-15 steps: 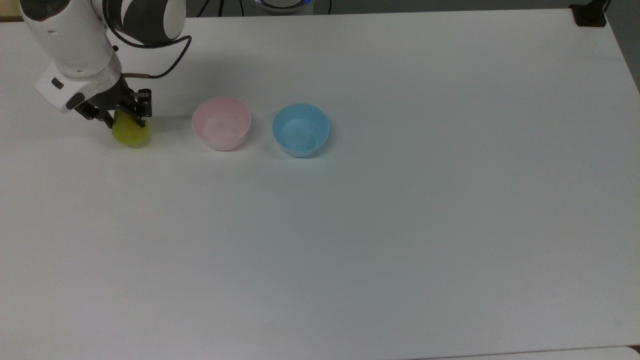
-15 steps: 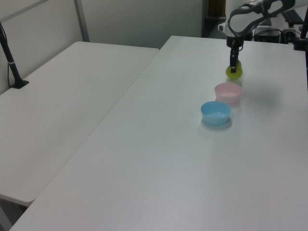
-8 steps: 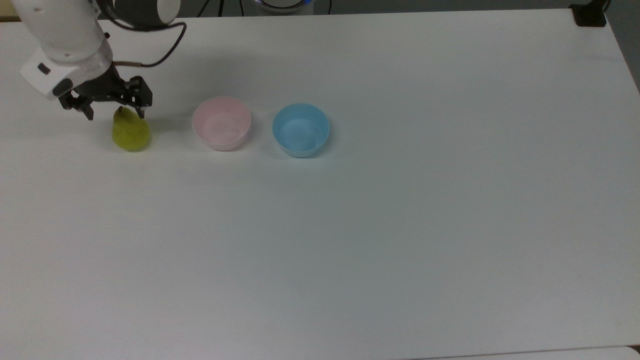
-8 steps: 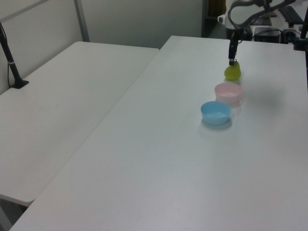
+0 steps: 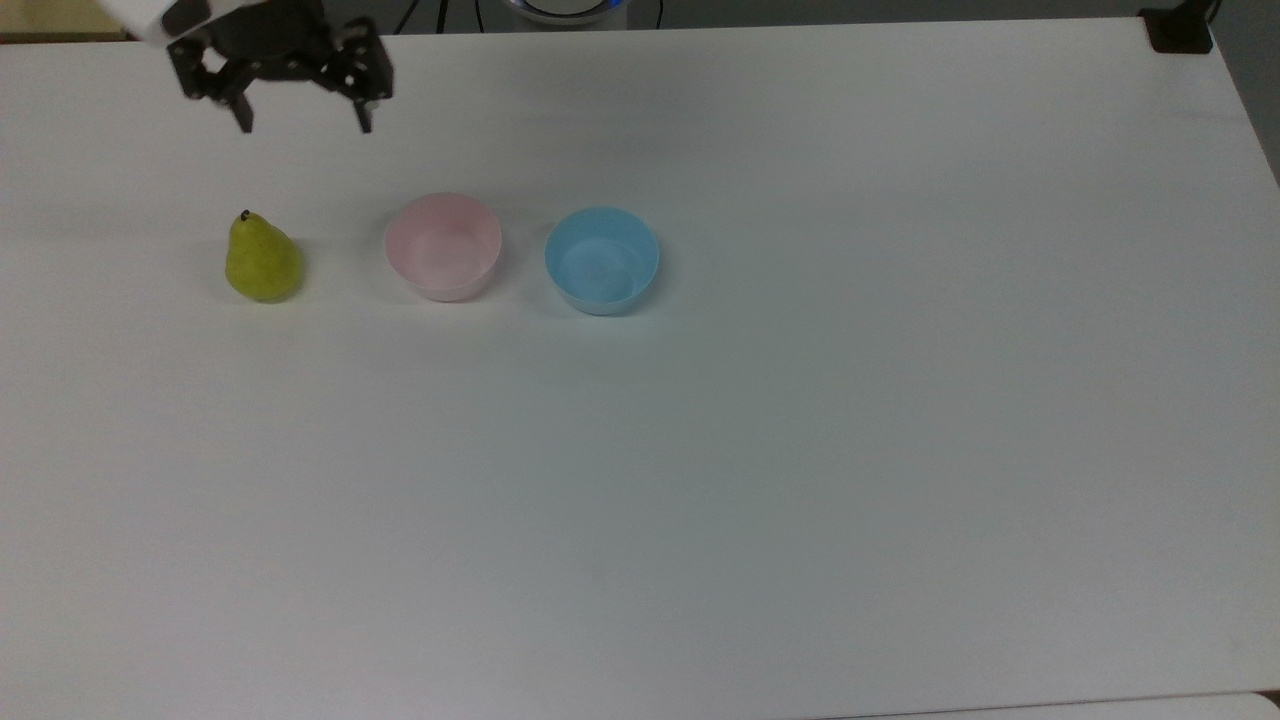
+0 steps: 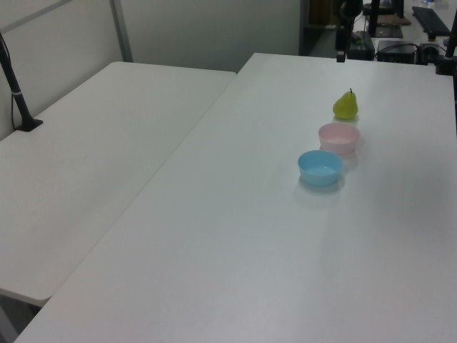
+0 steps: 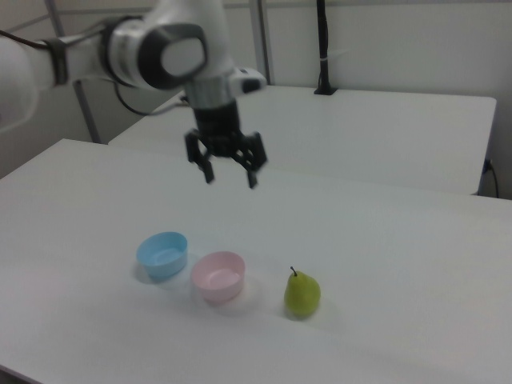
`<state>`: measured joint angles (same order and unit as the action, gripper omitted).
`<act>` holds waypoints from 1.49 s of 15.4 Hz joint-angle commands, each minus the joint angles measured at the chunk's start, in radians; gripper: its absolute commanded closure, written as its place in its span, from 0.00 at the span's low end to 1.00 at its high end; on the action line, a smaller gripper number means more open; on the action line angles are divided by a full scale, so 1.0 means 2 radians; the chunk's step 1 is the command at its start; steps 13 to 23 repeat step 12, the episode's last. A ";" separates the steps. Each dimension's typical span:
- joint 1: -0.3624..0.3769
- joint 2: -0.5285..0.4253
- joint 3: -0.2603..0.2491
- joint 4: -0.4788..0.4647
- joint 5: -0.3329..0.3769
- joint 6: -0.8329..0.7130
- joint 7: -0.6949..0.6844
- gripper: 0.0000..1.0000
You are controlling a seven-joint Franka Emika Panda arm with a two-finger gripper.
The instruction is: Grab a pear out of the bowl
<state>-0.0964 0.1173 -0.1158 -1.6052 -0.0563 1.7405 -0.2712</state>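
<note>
High above the table point(image 5: 800, 450), well apart from everything: the claw point(image 5: 300, 122), fingers spread wide, holding nothing. A second ago down on the pear point(image 5: 262, 262), now let go and lifted away. Below, standing upright on the bare table with stem up, just beside the pink bowl point(image 5: 443, 247) on the top view's left, not inside. Next along, the blue bowl point(image 5: 601, 260). Both bowls bare inside. Looks like the pear job is done: out of the bowl and set down.
</note>
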 commanded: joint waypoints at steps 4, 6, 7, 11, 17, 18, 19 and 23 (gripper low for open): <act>0.090 -0.044 -0.003 -0.005 0.001 -0.020 0.163 0.00; 0.100 -0.053 -0.003 -0.006 0.001 -0.024 0.188 0.00; 0.100 -0.053 -0.004 -0.005 0.002 -0.030 0.187 0.00; 0.100 -0.054 -0.003 -0.004 0.014 -0.047 0.186 0.00; 0.100 -0.056 -0.004 -0.004 0.014 -0.047 0.186 0.00; 0.100 -0.056 -0.004 -0.004 0.014 -0.047 0.186 0.00; 0.100 -0.056 -0.004 -0.004 0.014 -0.047 0.186 0.00; 0.100 -0.056 -0.004 -0.004 0.014 -0.047 0.186 0.00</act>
